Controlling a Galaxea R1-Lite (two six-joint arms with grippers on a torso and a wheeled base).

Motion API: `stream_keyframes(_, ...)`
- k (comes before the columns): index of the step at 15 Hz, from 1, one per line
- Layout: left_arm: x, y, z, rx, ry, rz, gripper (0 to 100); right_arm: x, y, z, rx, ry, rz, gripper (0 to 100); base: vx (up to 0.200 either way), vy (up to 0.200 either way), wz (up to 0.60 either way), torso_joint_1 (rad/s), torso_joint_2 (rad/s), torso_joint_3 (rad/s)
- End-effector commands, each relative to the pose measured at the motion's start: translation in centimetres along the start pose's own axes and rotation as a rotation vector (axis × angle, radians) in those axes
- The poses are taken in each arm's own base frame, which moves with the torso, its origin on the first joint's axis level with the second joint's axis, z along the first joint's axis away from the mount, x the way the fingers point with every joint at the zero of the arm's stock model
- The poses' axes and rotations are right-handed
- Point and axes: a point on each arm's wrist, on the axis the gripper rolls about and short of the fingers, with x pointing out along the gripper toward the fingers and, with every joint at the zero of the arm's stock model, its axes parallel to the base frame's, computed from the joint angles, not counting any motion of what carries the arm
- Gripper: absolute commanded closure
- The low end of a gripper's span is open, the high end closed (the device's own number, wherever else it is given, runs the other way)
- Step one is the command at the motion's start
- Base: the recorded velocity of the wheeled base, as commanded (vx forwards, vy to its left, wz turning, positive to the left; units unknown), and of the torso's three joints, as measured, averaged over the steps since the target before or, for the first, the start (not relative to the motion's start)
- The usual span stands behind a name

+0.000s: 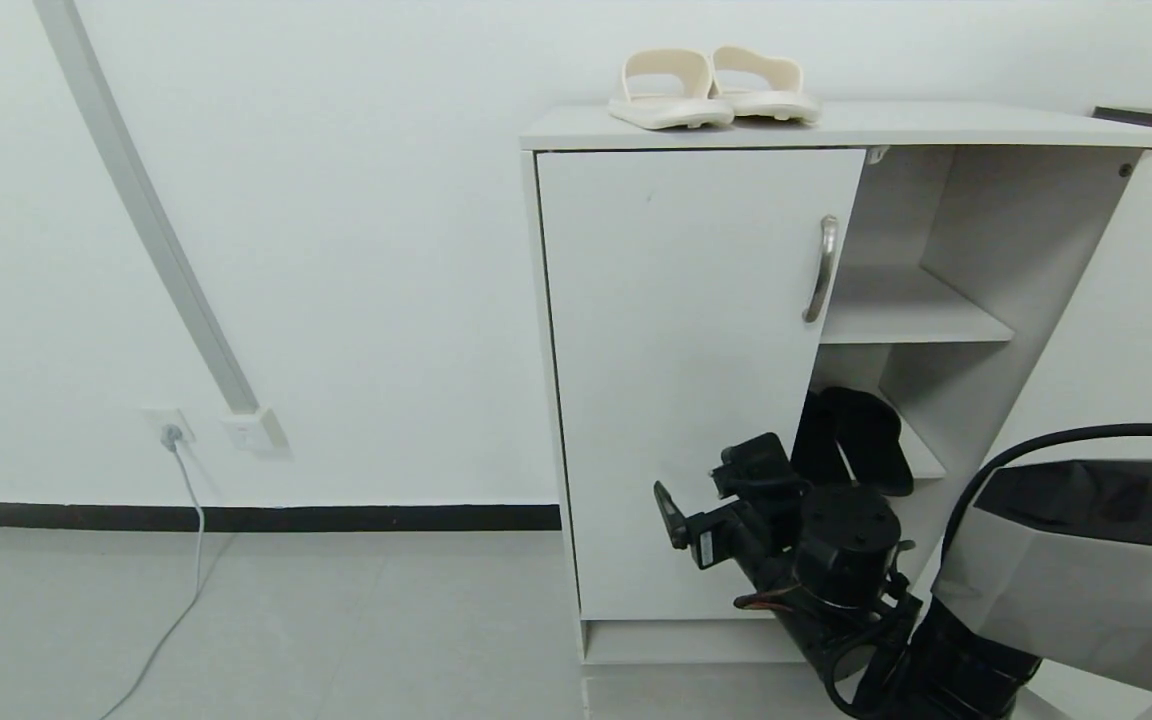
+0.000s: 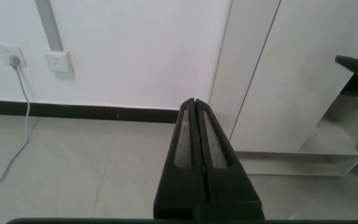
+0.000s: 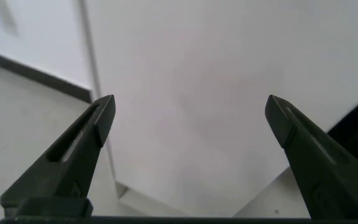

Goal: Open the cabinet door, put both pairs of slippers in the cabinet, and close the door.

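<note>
black slippers in the cabinet, the empty right gripper, jaws wide, should rise to the cream slippers at its top's front edge; left gripper closed, empty.

White cabinet, silver handle, plain cream slippers, plain black slippers, black left hand, black right hand, white wall, black skirting stripe, pale grey floor, grey cable, white socket
</note>
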Motion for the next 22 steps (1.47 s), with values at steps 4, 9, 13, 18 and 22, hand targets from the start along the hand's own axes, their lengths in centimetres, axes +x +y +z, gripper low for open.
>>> stream_keyframes(4, 0.01, 0.0, 0.01, -0.001, 0.001, 0.001, 100, 0.01, -0.03, 0.03, -0.001, -0.002, 0.0, 0, 0.0, 0.0, 0.0, 0.0, 0.0, 0.0)
stream_keyframes(9, 0.01, 0.0, 0.01, -0.001, 0.001, 0.001, 100, 0.04, -0.03, 0.06, -0.001, -0.003, -0.002, 0, 0.0, 0.0, 0.0, 0.002, -0.08, -0.091)
stream_keyframes(13, 0.01, 0.0, 0.03, -0.001, -0.001, 0.001, 100, 0.0, -0.03, -0.06, -0.002, 0.001, -0.002, 0, 0.0, 0.0, 0.0, 0.035, -0.35, -0.359)
stream_keyframes(18, 0.01, 0.0, 0.03, -0.001, -0.001, 0.001, 100, 0.02, 0.0, -0.22, -0.004, 0.005, -0.001, 0, 0.0, 0.0, 0.0, 0.093, -0.48, -0.347)
stream_keyframes(22, 0.01, 0.0, 0.03, -0.001, -0.001, 0.001, 100, -0.01, 0.0, -0.25, -0.005, 0.006, 0.001, 0, 0.0, 0.0, 0.0, 0.141, -0.47, -0.33)
